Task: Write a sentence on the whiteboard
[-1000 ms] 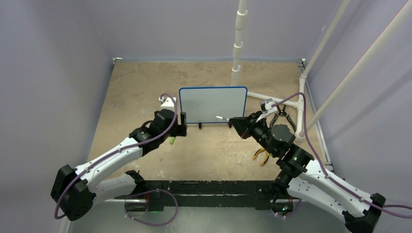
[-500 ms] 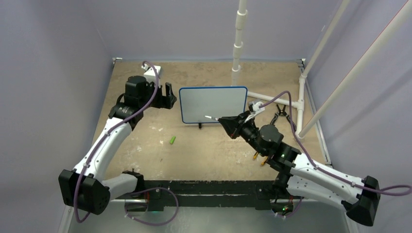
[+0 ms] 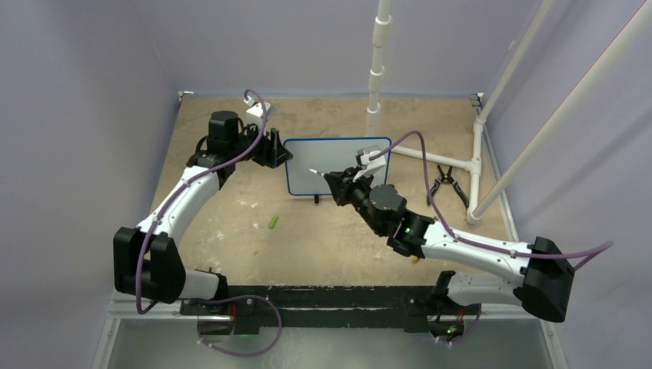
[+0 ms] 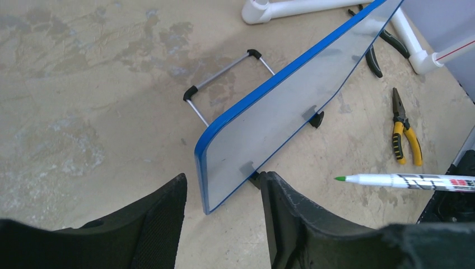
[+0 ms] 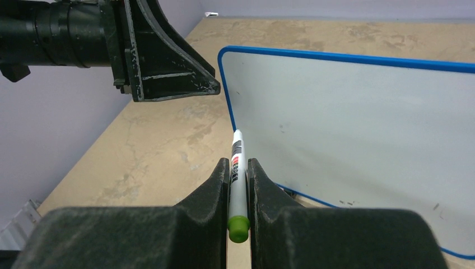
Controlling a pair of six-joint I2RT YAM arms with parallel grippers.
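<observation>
Purple walls boxed in a tan, mottled bench point(image 3: 231, 231), w/ white PVC pipes point(image 3: 430, 157) at the back & R side. The whiteboard point(image 3: 323, 152) stood upright on its feet mid-bench, toward the back, blue frame all round. L pincer point(image 4: 224, 190) was at the board's L edge, jaws apart w/ the upper part of that edge just ahead of them, gripping nothing. R pincer point(image 5: 238, 168) was clamped on a white marker point(image 5: 237, 162), green tip pointing at the board's face, just short of it. Black pliers point(image 3: 447, 184) lay by the pipes, yellow-handled pliers point(image 4: 404, 126) nearer. A small green bit point(image 3: 273, 222) lay on the bench, well apart.
</observation>
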